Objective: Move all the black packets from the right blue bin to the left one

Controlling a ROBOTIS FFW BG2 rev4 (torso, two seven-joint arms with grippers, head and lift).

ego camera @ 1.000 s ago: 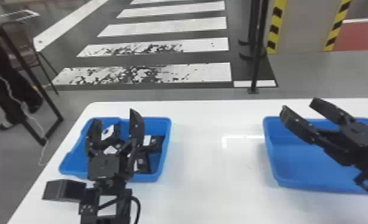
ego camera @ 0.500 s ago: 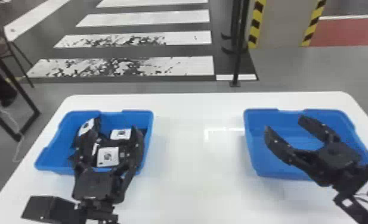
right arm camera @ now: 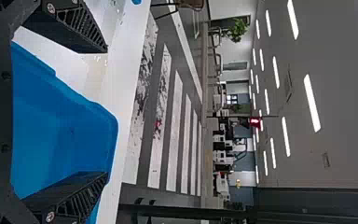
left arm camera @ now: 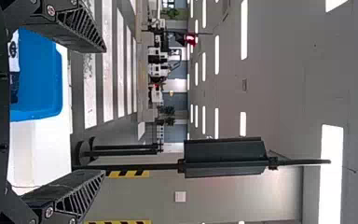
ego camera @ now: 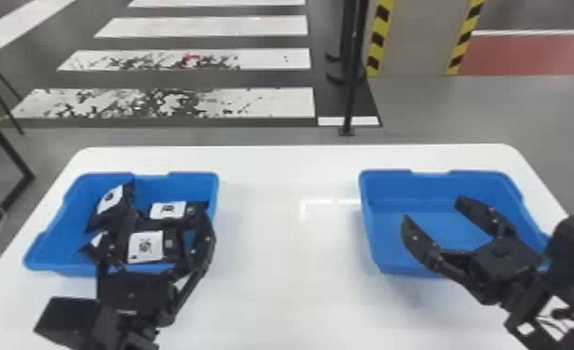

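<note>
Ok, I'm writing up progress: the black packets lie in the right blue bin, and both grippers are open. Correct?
Not quite: the head view shows the black packets in the left blue bin. The left gripper and right gripper are indeed open.

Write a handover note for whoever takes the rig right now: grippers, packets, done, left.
Left gripper: open, nothing held, over the left bin.
Right gripper: open, nothing held, over the right bin.
Packets: at least four black packets with white labels lie in the left bin, partly hidden by the left gripper, so no firm count.
Done: those packets are in the target bin; the visible floor of the right bin is bare blue.
Left: probably little or nothing. I'd check the near part of the right bin, behind the right gripper, before calling it finished.
</note>
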